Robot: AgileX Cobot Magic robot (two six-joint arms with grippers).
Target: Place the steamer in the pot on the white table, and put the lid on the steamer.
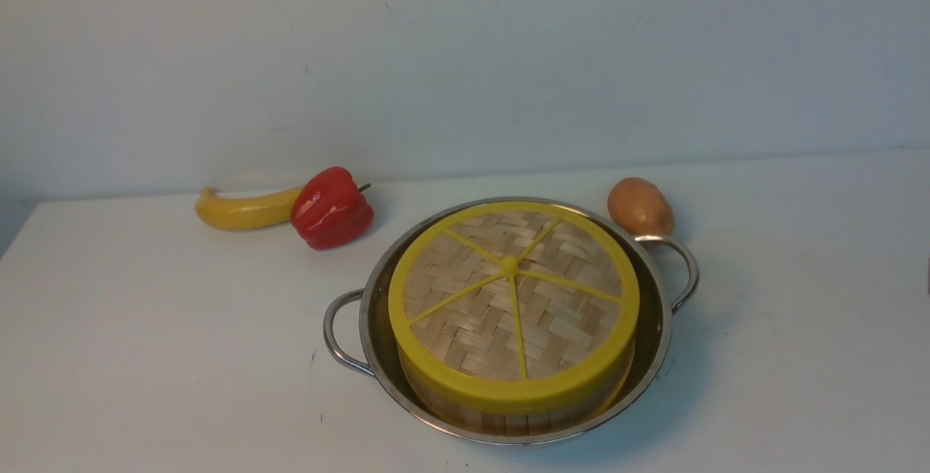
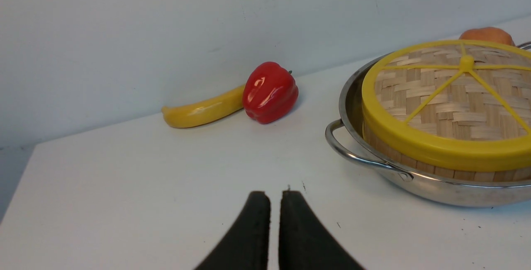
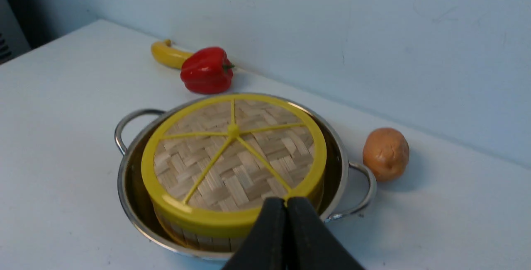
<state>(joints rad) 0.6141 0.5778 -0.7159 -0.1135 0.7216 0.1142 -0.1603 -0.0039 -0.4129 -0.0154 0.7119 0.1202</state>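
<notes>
Two grippers on my feeds and neither one is holding anything. The left gripper (image 2: 272, 195) has its black fingers (image 2: 253, 232) nearly together, just a thin sliver of gap between them, hanging over bare white table (image 2: 124, 203) off to the pot's left-handle side. The right gripper (image 3: 286, 203) has its fingers (image 3: 307, 237) pressed fully together, and from its own camera the tips line up with the near edge of the lid; whether they actually touch it I can't tell.

Moving outward: the lid (image 1: 513, 306) sits flat on top of the steamer (image 1: 508, 415), yellow rim all the way around, spokes meeting at the centre knob. I only see the steamer's slatted bamboo wall under the rim, contents are hidden. The steamer sits inside the pot (image 1: 647, 357), which rests on the table roughly centre, loop handles sticking out left and right.

Further back near the wall, a banana (image 1: 243, 210) lies touching a red bell pepper (image 1: 330, 208) on the left, and a potato (image 1: 639, 205) sits just behind the pot's right handle.
</notes>
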